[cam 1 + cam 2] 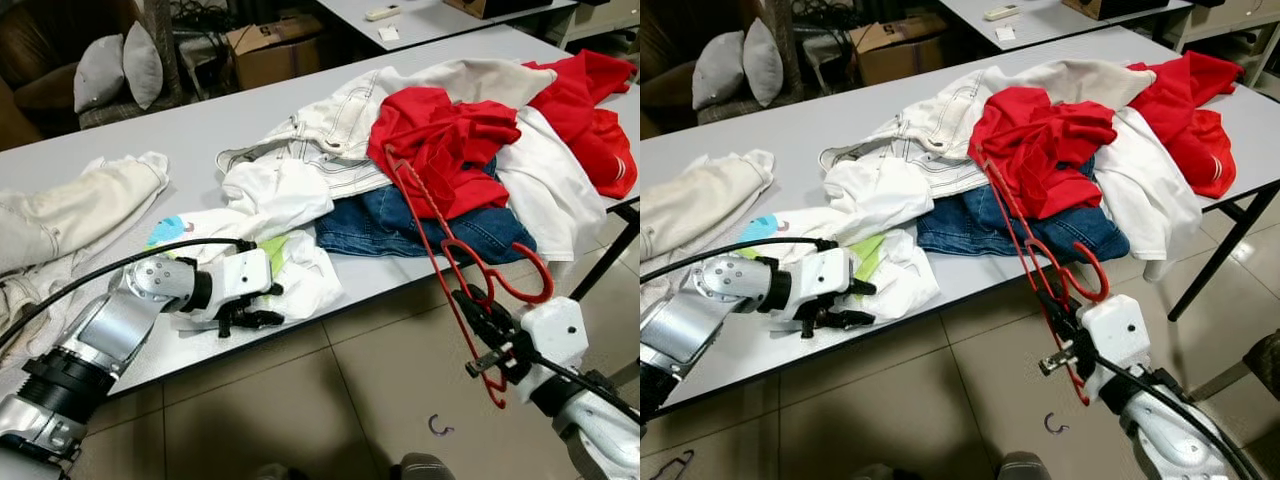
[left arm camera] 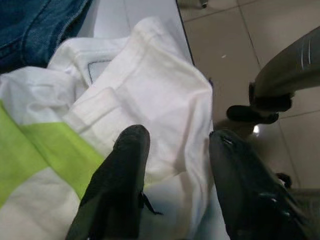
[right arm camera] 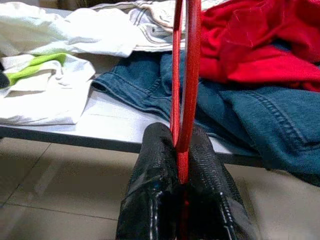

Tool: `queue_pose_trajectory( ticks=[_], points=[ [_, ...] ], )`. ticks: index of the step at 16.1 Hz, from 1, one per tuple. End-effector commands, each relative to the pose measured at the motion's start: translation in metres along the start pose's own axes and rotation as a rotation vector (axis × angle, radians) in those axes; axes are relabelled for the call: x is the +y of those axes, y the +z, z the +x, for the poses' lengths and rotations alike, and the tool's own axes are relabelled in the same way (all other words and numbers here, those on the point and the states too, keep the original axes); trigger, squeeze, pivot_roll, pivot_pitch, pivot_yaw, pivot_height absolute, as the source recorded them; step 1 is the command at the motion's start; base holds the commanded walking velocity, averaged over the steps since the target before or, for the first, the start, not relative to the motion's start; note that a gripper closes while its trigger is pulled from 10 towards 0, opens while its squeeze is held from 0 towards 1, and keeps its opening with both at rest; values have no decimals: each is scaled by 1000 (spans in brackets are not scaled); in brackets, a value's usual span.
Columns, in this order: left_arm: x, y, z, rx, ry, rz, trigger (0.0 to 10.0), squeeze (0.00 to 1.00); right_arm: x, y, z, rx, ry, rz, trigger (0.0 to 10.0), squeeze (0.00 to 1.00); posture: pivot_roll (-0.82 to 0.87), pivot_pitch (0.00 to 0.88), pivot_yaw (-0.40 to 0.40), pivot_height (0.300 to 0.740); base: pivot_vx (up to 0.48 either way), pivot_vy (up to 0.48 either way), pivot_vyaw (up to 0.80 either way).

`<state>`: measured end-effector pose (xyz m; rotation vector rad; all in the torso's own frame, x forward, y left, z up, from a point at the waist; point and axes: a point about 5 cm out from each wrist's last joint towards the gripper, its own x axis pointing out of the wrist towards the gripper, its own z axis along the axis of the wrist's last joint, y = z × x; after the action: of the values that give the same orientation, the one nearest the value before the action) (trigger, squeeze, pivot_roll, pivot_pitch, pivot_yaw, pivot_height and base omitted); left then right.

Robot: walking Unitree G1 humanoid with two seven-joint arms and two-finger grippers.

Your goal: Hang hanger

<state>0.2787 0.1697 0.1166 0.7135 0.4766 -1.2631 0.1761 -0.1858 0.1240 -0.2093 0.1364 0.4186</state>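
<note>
The right end effector (image 1: 478, 318) is clenched on the red hanger (image 1: 450, 255), its two black fingers (image 3: 155, 190) pressed against the thin red wire just off the near edge of the counter (image 1: 190, 130), above the tiled floor (image 1: 330, 400). The hanger slants up and away from it, its far end lying on the red garment (image 1: 440, 140) and the blue jeans (image 1: 400, 225) in the clothes pile at the right. The left end effector (image 1: 245, 312) rests at the near left edge of the counter with its fingers (image 2: 125, 175) spread apart, released, over a white shirt with a green patch (image 2: 150, 100). A cream garment (image 1: 70, 215) lies at the far left.
</note>
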Motion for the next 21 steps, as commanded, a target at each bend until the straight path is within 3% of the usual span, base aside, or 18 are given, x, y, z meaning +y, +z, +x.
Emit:
queue_pose_trajectory(
  ticks=[1,2,3,4,13,19,20,21],
  points=[
    [-5,-8,-2,45,-18,-4,10000,0,6,1,2,3,19,5,10000,0,-180,0,101,740,0,0,0],
    [-6,-10,-2,53,-13,-8,9608,0,7,1,1,4,26,6,10000,0,-174,0,95,740,0,0,0],
    [-6,-11,-2,59,-7,-7,3451,0,8,0,1,8,34,5,10000,0,-172,0,89,740,0,0,0],
    [-8,-12,-2,56,-16,-13,0,0,8,-1,1,14,40,1,10000,0,-173,0,85,740,0,0,0],
    [-9,-9,4,17,6,-6,0,0,1,0,1,29,34,-35,10000,0,-190,0,84,740,0,0,0],
    [2,2,9,-40,111,-20,0,0,-6,0,2,25,-4,-37,10000,0,-178,0,84,740,0,0,0],
    [17,12,9,-107,224,-49,0,0,-6,1,3,22,-9,-34,10000,0,-171,0,81,740,0,0,0],
    [43,32,6,-230,414,-98,0,0,-7,1,5,17,-21,-34,10000,0,-168,0,81,740,0,0,0]
  ],
)
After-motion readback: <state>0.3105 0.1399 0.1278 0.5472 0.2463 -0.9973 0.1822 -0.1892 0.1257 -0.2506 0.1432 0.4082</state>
